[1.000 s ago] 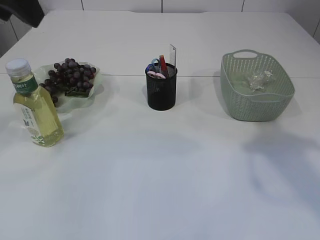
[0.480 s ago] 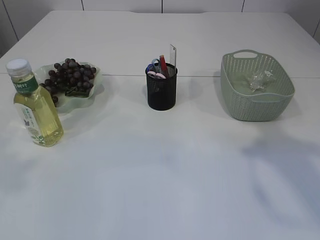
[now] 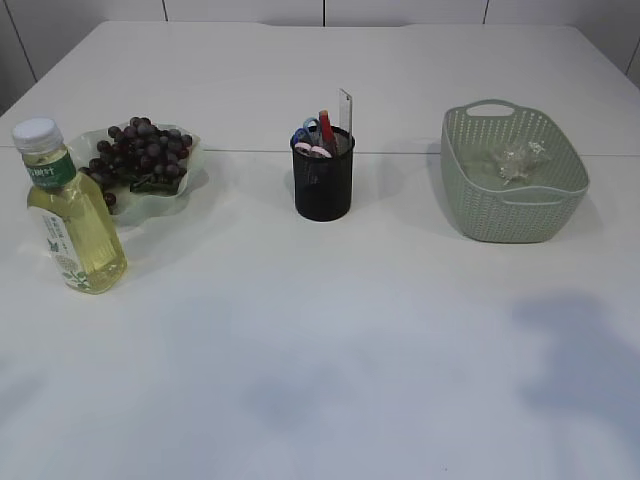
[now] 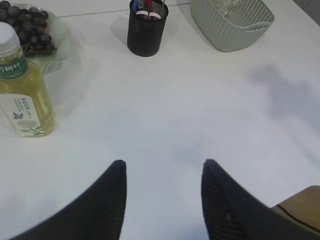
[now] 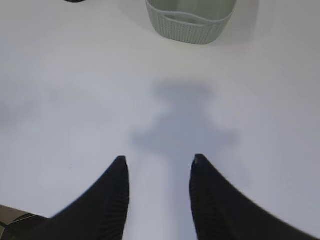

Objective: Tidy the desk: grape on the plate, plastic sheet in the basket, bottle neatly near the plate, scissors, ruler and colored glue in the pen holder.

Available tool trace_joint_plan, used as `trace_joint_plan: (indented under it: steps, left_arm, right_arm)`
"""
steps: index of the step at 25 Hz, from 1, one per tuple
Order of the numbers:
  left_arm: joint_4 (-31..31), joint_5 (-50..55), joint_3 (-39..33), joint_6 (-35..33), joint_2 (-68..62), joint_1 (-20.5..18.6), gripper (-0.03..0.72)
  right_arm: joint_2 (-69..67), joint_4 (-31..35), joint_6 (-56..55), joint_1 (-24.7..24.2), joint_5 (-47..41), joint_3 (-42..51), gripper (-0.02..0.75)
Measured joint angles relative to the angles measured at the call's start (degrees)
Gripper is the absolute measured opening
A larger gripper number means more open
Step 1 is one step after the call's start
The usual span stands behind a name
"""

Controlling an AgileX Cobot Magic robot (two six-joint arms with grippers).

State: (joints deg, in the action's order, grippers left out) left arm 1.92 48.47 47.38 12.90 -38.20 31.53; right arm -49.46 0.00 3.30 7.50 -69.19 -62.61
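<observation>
Dark grapes (image 3: 140, 152) lie on a pale green plate (image 3: 192, 150) at the left. A bottle of yellow liquid (image 3: 68, 215) stands upright just in front of the plate; it also shows in the left wrist view (image 4: 21, 90). The black mesh pen holder (image 3: 323, 185) holds the scissors (image 3: 310, 137), ruler (image 3: 345, 108) and red glue (image 3: 325, 124). The crumpled plastic sheet (image 3: 518, 160) lies in the green basket (image 3: 520, 215). My left gripper (image 4: 164, 165) is open and empty above bare table. My right gripper (image 5: 159, 160) is open and empty, the basket (image 5: 192, 22) ahead of it. Neither gripper shows in the exterior view.
The white table (image 3: 330, 340) has a seam running across behind the pen holder. An arm shadow falls on the table at the front right (image 3: 575, 350). A brown edge shows at the lower right of the left wrist view (image 4: 302, 210).
A dark arm part at the top left corner has left the exterior view. The shadows on the table have shifted toward the front. The objects have not moved.
</observation>
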Motion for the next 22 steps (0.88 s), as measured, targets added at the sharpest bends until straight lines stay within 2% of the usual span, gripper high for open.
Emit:
trace_joint_plan:
  steps: [4, 11, 18, 22]
  left_arm:
    - [-0.3, -0.3, -2.5, -2.7, 5.1, 0.0, 0.360]
    - [1.4, 2.1, -5.3, -6.7, 11.1, 0.0, 0.360]
    - [3.2, 3.6, -10.1, -7.5, 21.8, 0.0, 0.356]
    - [1.3, 7.3, -12.8, -8.0, 28.1, 0.0, 0.352]
  right_arm:
    - [10.9, 1.9, 1.6, 0.0, 0.8, 8.4, 0.331]
    - [28.7, 6.7, 5.6, 0.0, 0.6, 17.8, 0.331]
    - [40.9, 8.6, 9.2, 0.0, -0.6, 22.7, 0.331]
    - [44.2, 8.7, 9.7, 0.0, -0.8, 23.3, 0.331]
